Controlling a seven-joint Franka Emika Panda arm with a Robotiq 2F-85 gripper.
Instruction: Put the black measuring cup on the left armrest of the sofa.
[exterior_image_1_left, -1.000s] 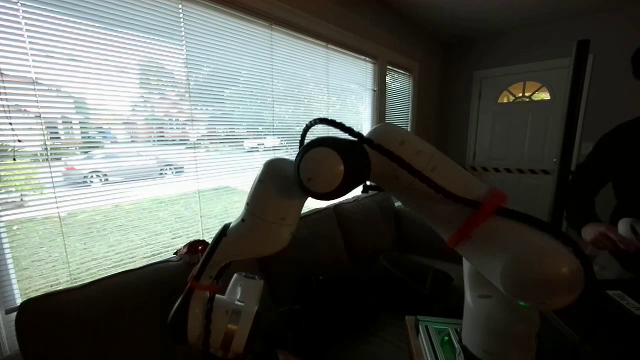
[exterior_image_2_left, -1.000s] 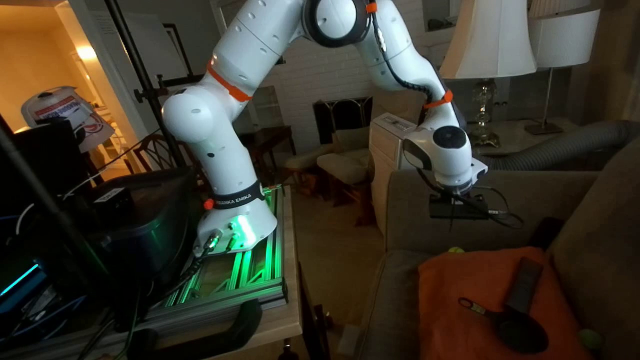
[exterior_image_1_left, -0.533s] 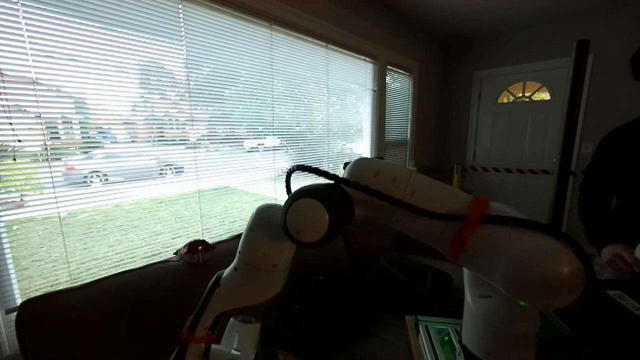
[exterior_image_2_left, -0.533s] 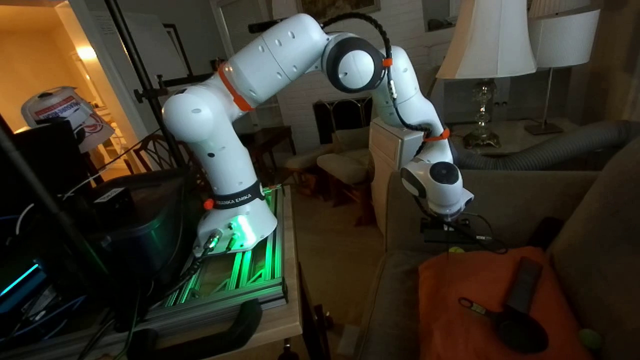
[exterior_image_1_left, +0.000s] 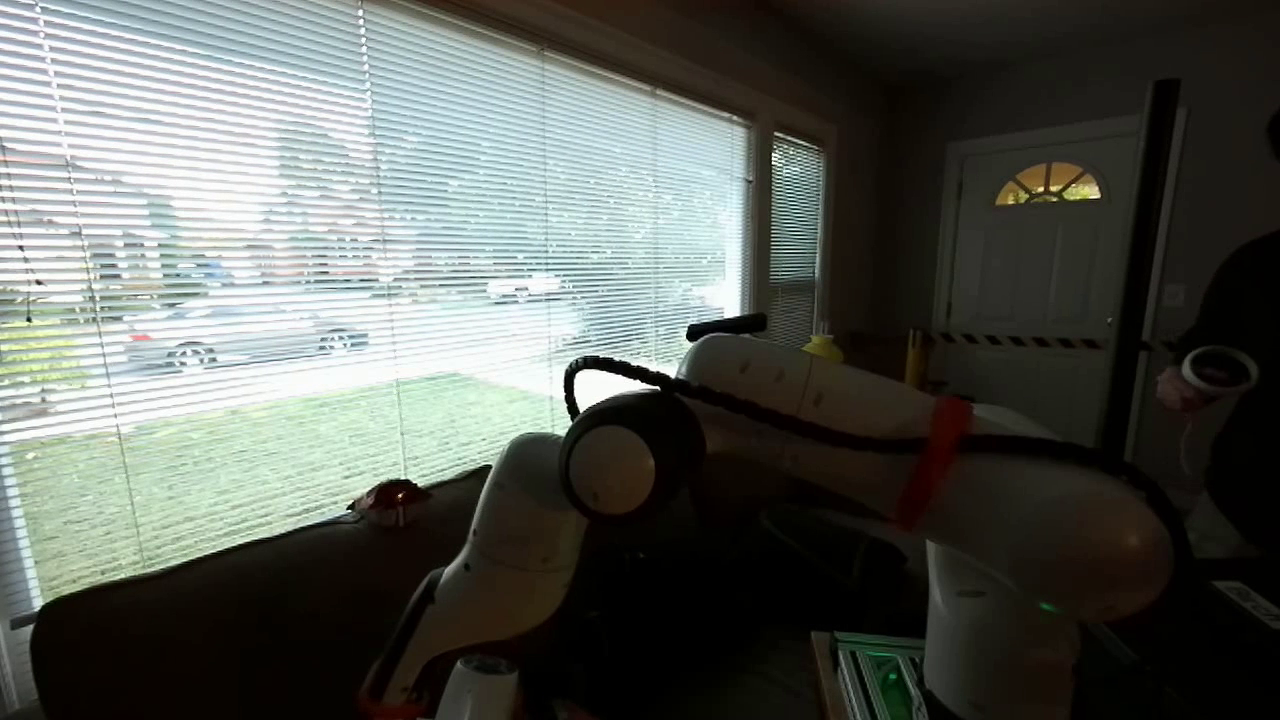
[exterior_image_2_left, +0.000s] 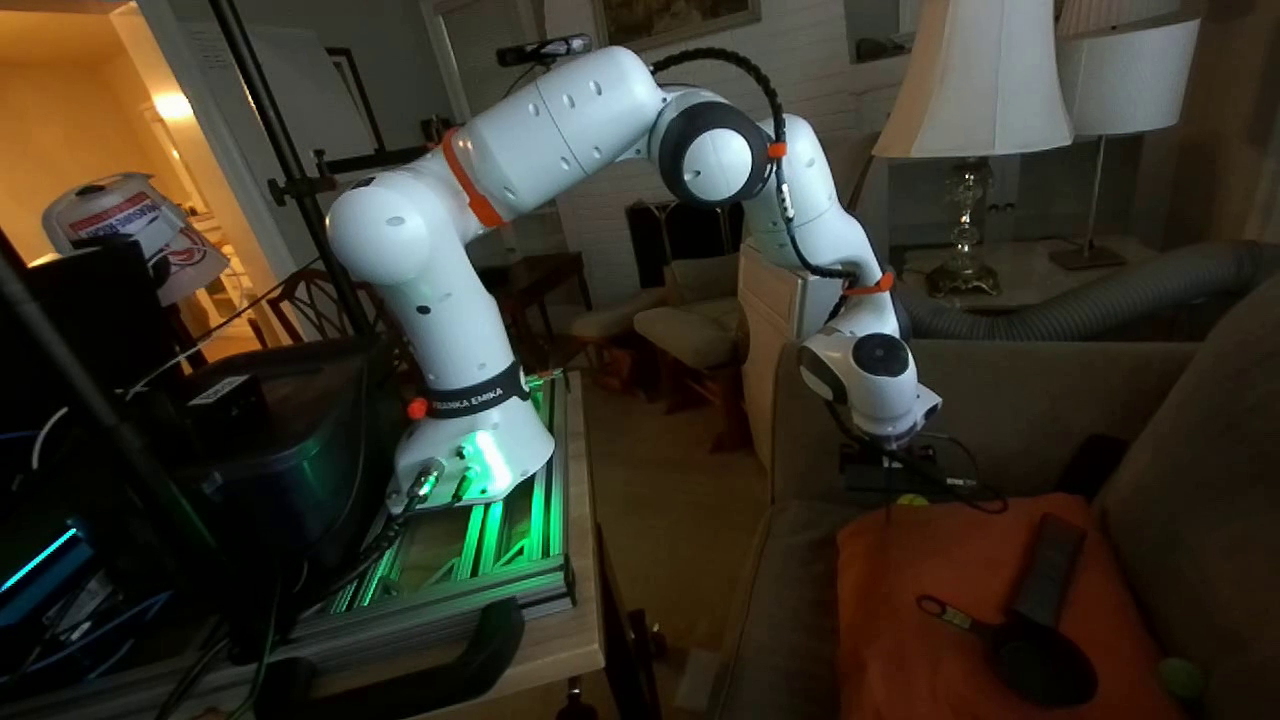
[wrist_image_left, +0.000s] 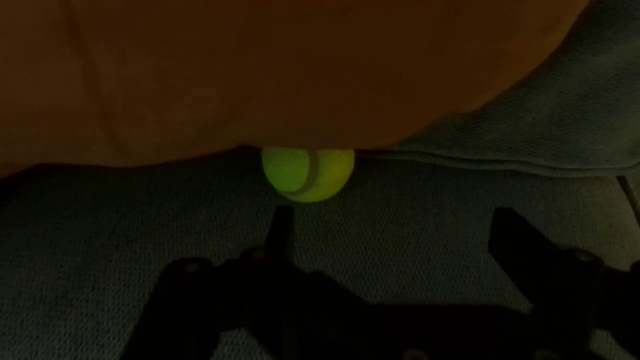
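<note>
The black measuring cup (exterior_image_2_left: 1043, 662) lies on an orange cushion (exterior_image_2_left: 900, 620) on the sofa, its looped handle pointing away to the left. The sofa (exterior_image_2_left: 790, 600) is grey-brown, with an armrest (exterior_image_2_left: 1040, 385) at its far end; its dark backrest (exterior_image_1_left: 230, 620) shows in an exterior view. My gripper (wrist_image_left: 392, 215) is open, with nothing between its fingers in the wrist view. It hangs low over the seat between the armrest and the cushion, apart from the cup. The cup is out of the wrist view.
A yellow-green tennis ball (wrist_image_left: 309, 175) touches the cushion's edge near my left-hand finger. A long dark-grey object (exterior_image_2_left: 1048, 570) lies against the cup on the cushion. Another green ball (exterior_image_2_left: 1182, 678) lies by the backrest. A grey hose (exterior_image_2_left: 1100, 300) and lamps (exterior_image_2_left: 970, 90) stand behind the armrest.
The arm has come down in both exterior views, and the gripper has sunk beside the armrest and moved slightly left. The cup and cushion have not moved.
</note>
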